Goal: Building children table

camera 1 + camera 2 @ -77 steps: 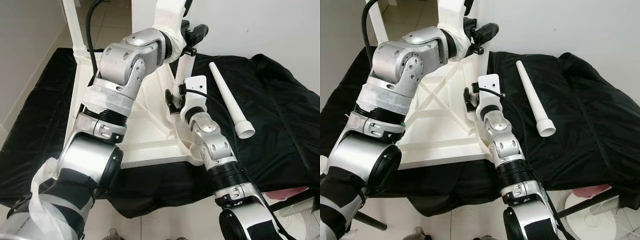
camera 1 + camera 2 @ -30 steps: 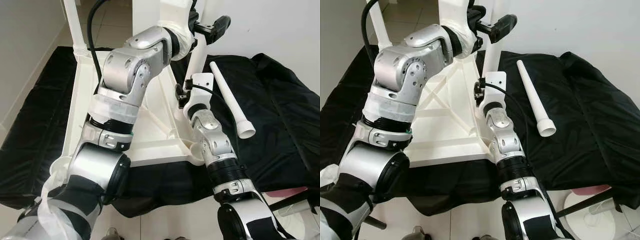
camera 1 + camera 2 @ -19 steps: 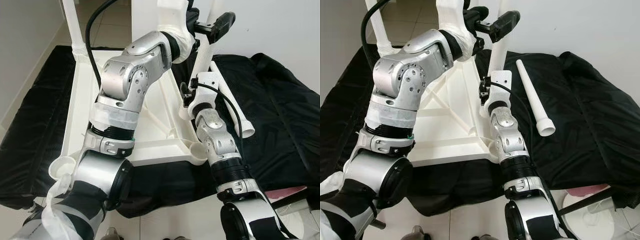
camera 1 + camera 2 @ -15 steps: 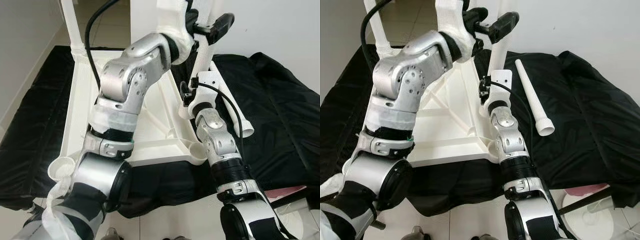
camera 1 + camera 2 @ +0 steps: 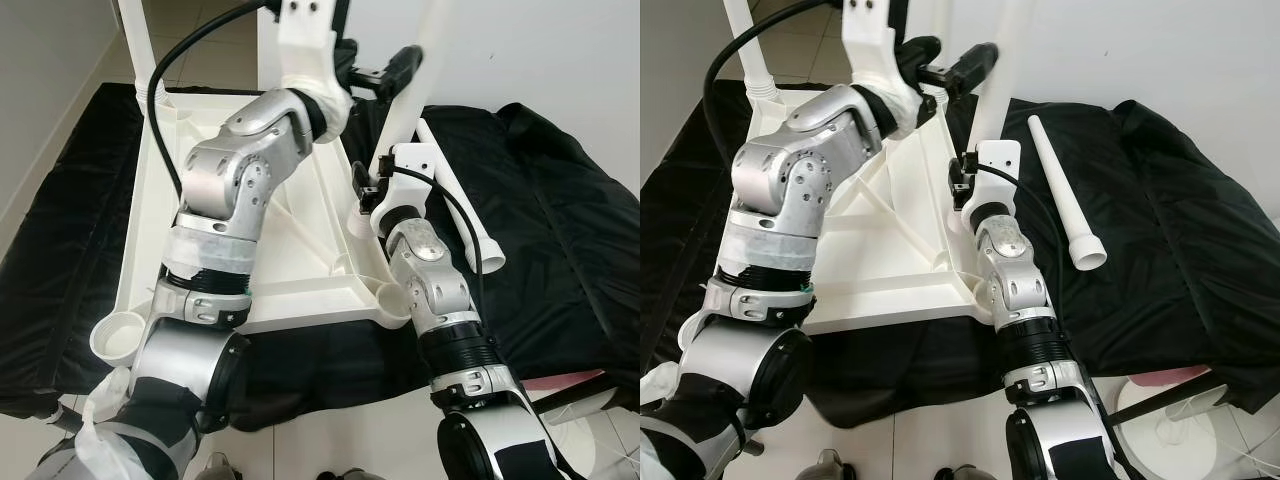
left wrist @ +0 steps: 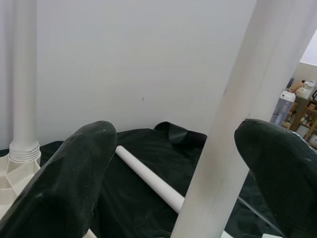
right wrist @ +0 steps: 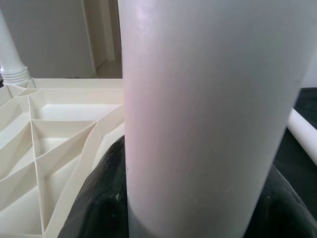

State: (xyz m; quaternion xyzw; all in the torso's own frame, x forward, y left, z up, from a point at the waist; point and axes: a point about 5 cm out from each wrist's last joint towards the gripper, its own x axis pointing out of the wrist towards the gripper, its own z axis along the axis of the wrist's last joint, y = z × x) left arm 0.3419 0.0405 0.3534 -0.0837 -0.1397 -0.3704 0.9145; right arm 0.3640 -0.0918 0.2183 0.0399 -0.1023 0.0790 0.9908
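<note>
Upturned white plastic tabletop [image 5: 290, 270] lies underside-up on a black cloth [image 5: 560, 230]; its ribbed underside faces me. Far-left corner: one white leg [image 5: 138, 45] already stands upright in its socket. Near-left corner socket [image 5: 118, 335] is an open round cup, no leg in it.

A second white table leg [image 5: 992, 95] stands steeply upright at the tabletop's right edge, leaning slightly toward the wall. My right gripper [image 5: 372, 195] is on its lower part, just above the tabletop; in the right wrist view the leg [image 7: 208, 114] sits tight between my two black fingers [image 7: 104, 198], which press against it on both sides, so I am clamped on it.

My left gripper [image 5: 958, 66] reaches across, higher up the same leg. In the left wrist view its fingers [image 6: 69, 183] are spread wide, with the leg [image 6: 233, 114] standing between them and a clear gap only on the left side; no contact.

A third leg [image 5: 455, 195] lies loose on the cloth, right of the tabletop, flared end nearest me.
</note>
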